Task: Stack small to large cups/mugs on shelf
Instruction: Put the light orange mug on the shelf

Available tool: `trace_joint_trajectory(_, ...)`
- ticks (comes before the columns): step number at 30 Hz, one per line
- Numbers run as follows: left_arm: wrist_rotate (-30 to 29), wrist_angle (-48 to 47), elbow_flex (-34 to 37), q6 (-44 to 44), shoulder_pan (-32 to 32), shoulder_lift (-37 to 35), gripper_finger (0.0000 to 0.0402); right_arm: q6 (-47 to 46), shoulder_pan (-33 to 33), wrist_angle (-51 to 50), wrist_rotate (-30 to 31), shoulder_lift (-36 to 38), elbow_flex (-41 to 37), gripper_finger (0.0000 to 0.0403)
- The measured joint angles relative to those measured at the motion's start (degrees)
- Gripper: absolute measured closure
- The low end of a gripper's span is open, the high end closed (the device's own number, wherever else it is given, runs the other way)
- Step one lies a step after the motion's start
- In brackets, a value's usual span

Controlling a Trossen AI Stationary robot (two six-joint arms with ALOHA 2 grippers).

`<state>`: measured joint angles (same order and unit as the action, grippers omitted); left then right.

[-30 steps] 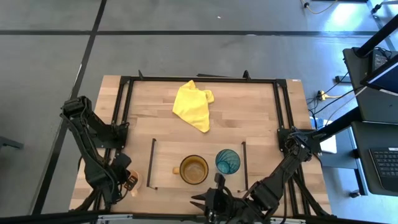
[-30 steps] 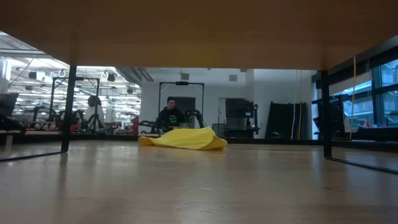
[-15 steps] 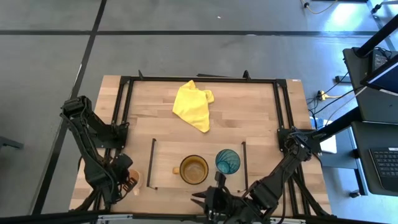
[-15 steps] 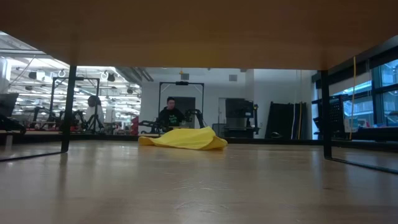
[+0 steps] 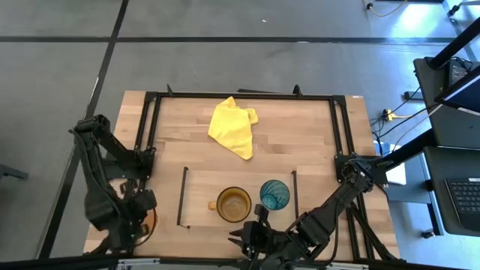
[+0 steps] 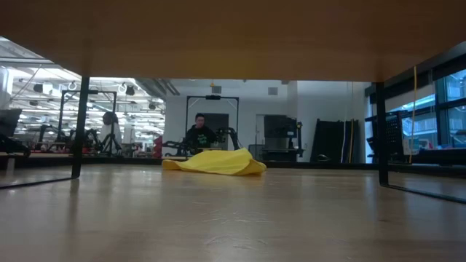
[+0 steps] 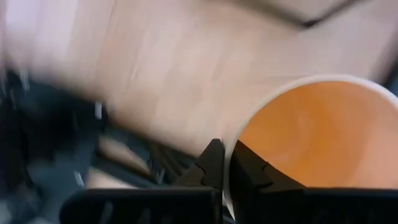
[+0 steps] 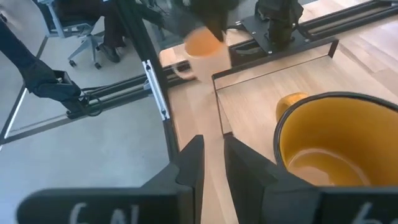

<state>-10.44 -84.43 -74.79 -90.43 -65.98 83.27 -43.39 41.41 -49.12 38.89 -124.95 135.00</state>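
Observation:
The small pale-orange mug (image 7: 311, 137) hangs from my left gripper (image 7: 229, 167), which is shut on it near the table's near left corner. In the high view the gripper (image 5: 141, 217) hides all but a sliver of the mug (image 5: 153, 222). The amber mug (image 5: 234, 204) and the teal tumbler (image 5: 274, 195) stand side by side on the shelf (image 5: 202, 184). My right gripper (image 8: 214, 163) waits at the near edge in front of the amber mug (image 8: 329, 143), fingers slightly apart, holding nothing. My left gripper pinches the pale-orange mug's rim (image 7: 231, 149) between its two fingers, one finger (image 7: 252, 174) inside the mug and the other (image 7: 211, 163) outside. The fingers come from above, pointing down. The mug hangs below them, mouth up, above the tabletop.
A crumpled yellow cloth (image 5: 232, 127) lies at the table's far middle. Thin black uprights (image 5: 184, 196) (image 5: 294, 199) stand at the shelf's two short ends. A black frame (image 5: 150, 127) runs round the tabletop. A person (image 6: 199, 131) sits in the room beyond.
My left gripper has risen from the table's near left corner and rolled about its own pointing line. The pale-orange mug, plainly visible beside the fingers a second ago, has gone up with it and is now mostly hidden under the gripper.

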Motion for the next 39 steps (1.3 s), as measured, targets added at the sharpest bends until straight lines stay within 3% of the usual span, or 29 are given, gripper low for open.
trace_joint_trajectory(5,-14.2,-3.3,-15.1,22.5,1.1,0.0,0.0399,0.7,-0.6,0.0,-0.1,0.0,0.0,0.0338)
trace_joint_trajectory(8,-18.5,-5.8,-21.1,37.6,4.5,0.0,0.04,1.0,-0.7,0.0,-0.1,0.0,0.0,0.0338)
trace_joint_trajectory(16,-18.3,-5.6,-26.6,74.7,18.3,0.0,0.0399,-2.9,-0.7,0.0,0.2,0.0,0.0,0.0338)
trace_joint_trajectory(22,-12.5,-3.9,-26.6,95.1,27.8,0.0,0.04,-6.3,-0.7,0.0,2.6,0.0,0.0,0.0338)
trace_joint_trajectory(28,-7.8,3.5,-26.6,108.5,33.8,0.0,0.04,-9.0,-0.8,0.0,5.0,0.0,0.0,0.0338)
trace_joint_trajectory(39,-0.8,10.1,-22.7,117.3,38.8,0.0,0.04,-11.0,-0.8,0.0,8.1,0.0,0.0,0.0338)
